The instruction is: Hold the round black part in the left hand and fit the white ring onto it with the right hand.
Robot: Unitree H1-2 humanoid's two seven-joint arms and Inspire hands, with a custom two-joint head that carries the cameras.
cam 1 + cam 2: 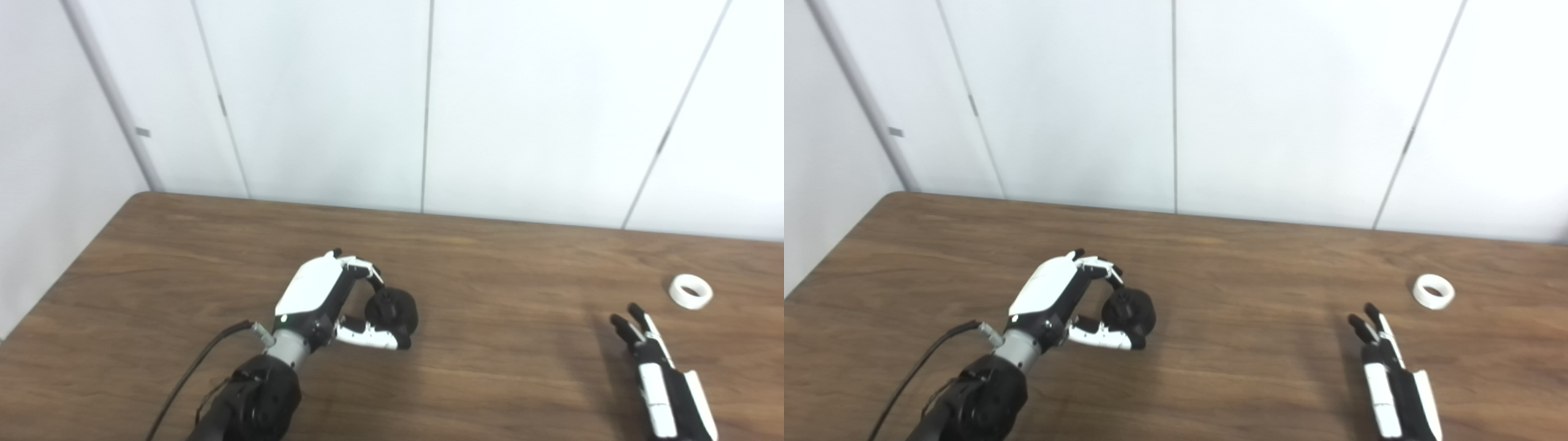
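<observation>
Resting on the wooden tabletop (502,257), the left hand (331,300) has its fingers (367,272) curled over the top of the round black part (392,310), and its thumb (373,337) reaches under the near side of the same part. The black part sits between them, so the hand is closed around it. Whether the part is lifted or only stands on the wood, I cannot tell; it is very close to the surface. This pair is in the left half of the tabletop, about midway between the far edge and the near edge. A dark cable (196,367) runs from the wrist of this arm toward the near edge.

The right hand (1387,373) is near the right near corner of the tabletop. Its fingers are stretched out almost straight and lie close together, pointing toward the far edge, and it holds nothing. It seems to be low over the wood, with a faint shadow on its left.

The white ring (1434,291) lies alone on the tabletop close to the right edge, beyond the right fingertips and a little to their right. It is apart from that hand and well apart from the black part. Its hole is turned partly upward.
</observation>
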